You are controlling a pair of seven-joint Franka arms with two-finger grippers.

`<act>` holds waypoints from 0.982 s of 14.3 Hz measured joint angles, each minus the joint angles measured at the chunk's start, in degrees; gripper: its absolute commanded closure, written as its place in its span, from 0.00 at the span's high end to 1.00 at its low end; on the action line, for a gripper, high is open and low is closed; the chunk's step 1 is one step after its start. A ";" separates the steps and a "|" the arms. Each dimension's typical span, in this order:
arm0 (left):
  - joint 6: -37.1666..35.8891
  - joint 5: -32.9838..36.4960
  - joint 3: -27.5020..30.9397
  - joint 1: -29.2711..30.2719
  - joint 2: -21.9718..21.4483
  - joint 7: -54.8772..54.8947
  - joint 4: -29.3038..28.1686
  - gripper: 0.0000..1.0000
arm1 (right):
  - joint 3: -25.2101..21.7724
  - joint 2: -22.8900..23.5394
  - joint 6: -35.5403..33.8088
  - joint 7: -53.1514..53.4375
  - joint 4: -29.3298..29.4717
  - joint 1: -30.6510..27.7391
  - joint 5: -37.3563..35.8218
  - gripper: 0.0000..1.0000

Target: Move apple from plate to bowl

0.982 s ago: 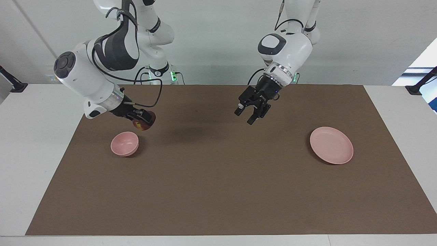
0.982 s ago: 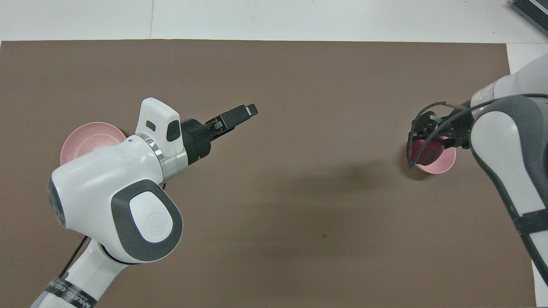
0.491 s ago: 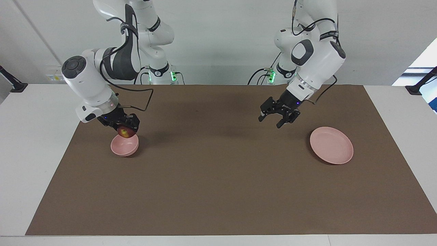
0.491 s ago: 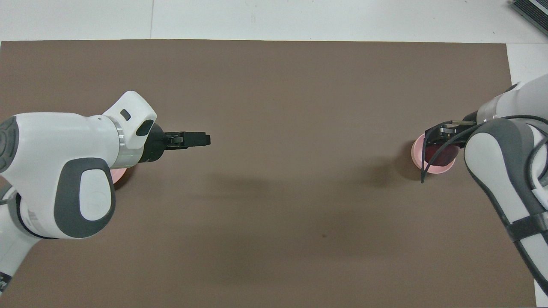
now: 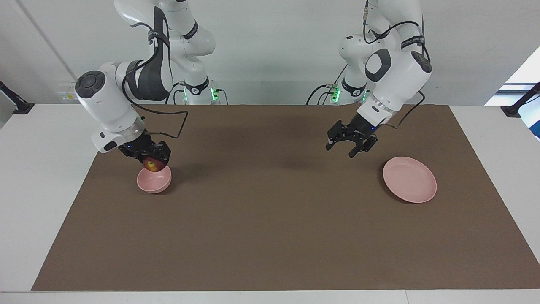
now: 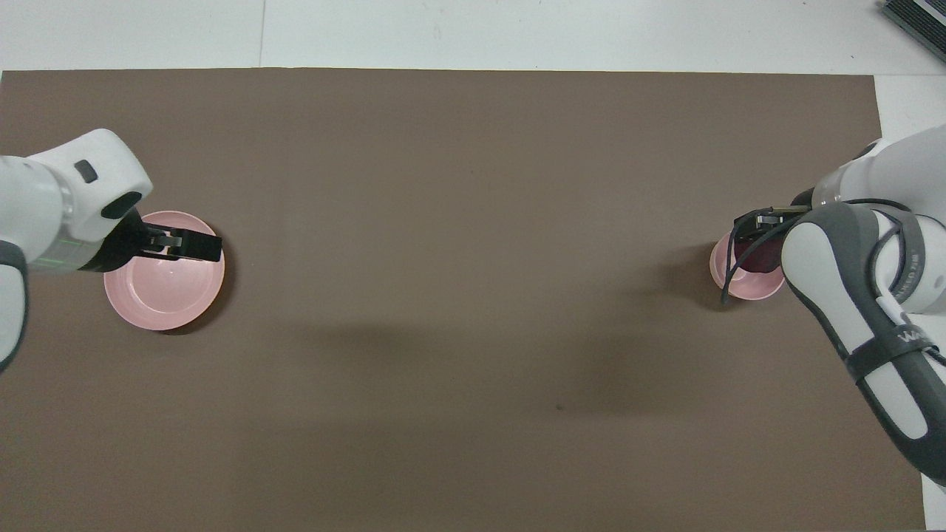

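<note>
2 grippers are up over my mat. The right gripper [image 5: 152,162] is clamped on the apple [image 5: 151,165], holding it just over the bowl [image 5: 154,180] at the right arm's end; whether the fruit touches the rim I can't quite tell. The left gripper [image 5: 350,145] hangs with its jaws spread and nothing in them, near the bare plate [image 5: 409,179] at the left arm's end.
</note>
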 measured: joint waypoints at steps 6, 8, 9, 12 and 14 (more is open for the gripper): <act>-23.18 0.57 4.45 -1.22 1.49 0.44 21.06 1.00 | -0.09 0.39 -0.18 -2.49 -0.12 -0.78 -0.68 0.00; -27.32 0.77 4.74 -1.02 3.13 0.44 25.42 1.00 | -0.06 0.40 -0.18 -2.49 -0.20 -0.78 -0.76 0.00; -28.68 0.79 4.81 -0.76 3.93 0.44 26.97 1.00 | -0.05 0.43 -0.18 -2.49 -0.30 -0.78 -0.78 0.00; -30.49 0.80 4.78 0.23 5.28 0.44 28.87 1.00 | 0.01 1.06 -0.17 -2.49 -0.44 -0.75 -0.80 0.00; -30.55 0.80 4.76 0.47 5.28 0.41 29.15 1.00 | 0.07 1.45 -0.17 -2.49 -0.46 -0.73 -0.81 0.00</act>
